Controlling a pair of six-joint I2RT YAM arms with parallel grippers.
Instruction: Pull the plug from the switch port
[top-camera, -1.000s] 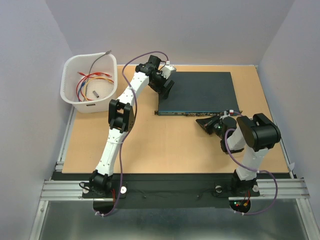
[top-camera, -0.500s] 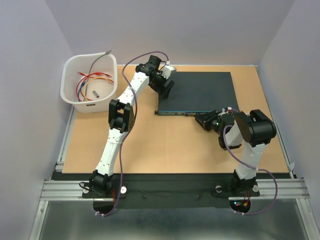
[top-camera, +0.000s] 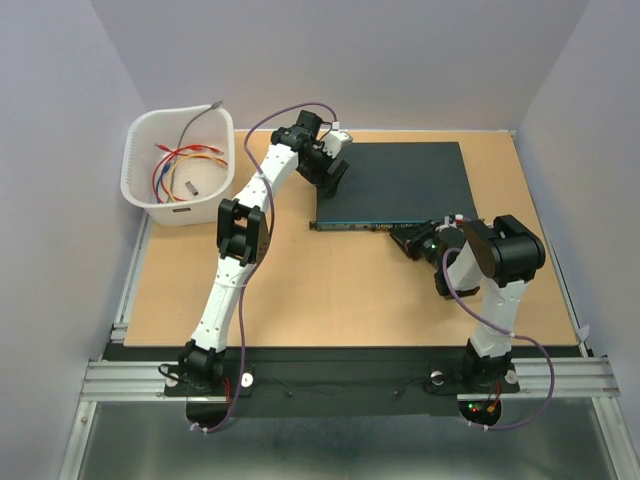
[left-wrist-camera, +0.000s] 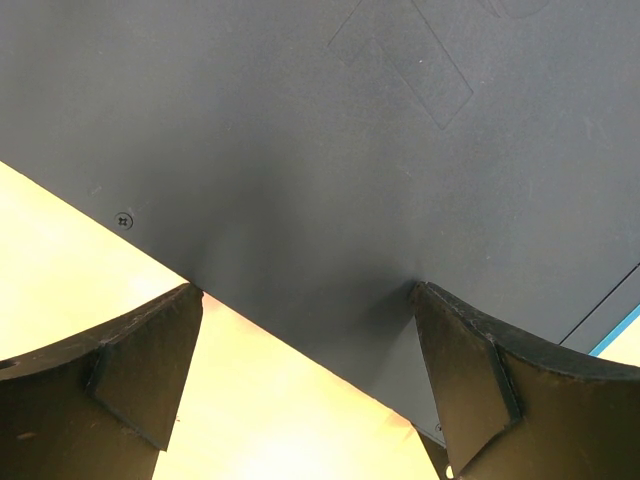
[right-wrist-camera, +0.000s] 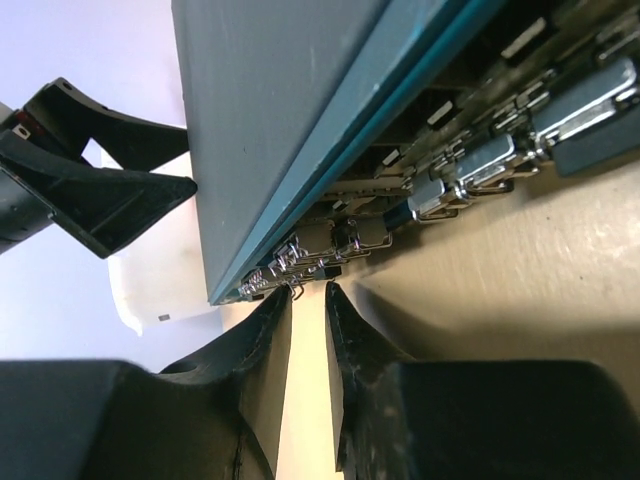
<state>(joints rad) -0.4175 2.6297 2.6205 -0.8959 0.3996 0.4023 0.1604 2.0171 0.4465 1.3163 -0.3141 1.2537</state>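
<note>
The switch (top-camera: 395, 183) is a flat dark box on the table, its teal face (top-camera: 390, 226) towards the arms. In the right wrist view the teal face (right-wrist-camera: 360, 130) carries several silver-latched plugs (right-wrist-camera: 462, 180) sticking out of its sockets. My right gripper (top-camera: 409, 241) is right at that face. Its fingertips (right-wrist-camera: 308, 292) stand a narrow gap apart, with only table showing between them, just short of the nearest small plug (right-wrist-camera: 345, 243). My left gripper (top-camera: 334, 176) is open and straddles the switch's left edge (left-wrist-camera: 308, 300), with the dark top (left-wrist-camera: 350, 150) filling that view.
A white basket (top-camera: 180, 170) with coloured wires stands at the back left. It also shows in the right wrist view (right-wrist-camera: 150, 305), behind the black left gripper (right-wrist-camera: 90, 190). Bare wooden table (top-camera: 330, 285) lies in front of the switch.
My right gripper has moved a little towards the switch's teal face. The left arm has not moved.
</note>
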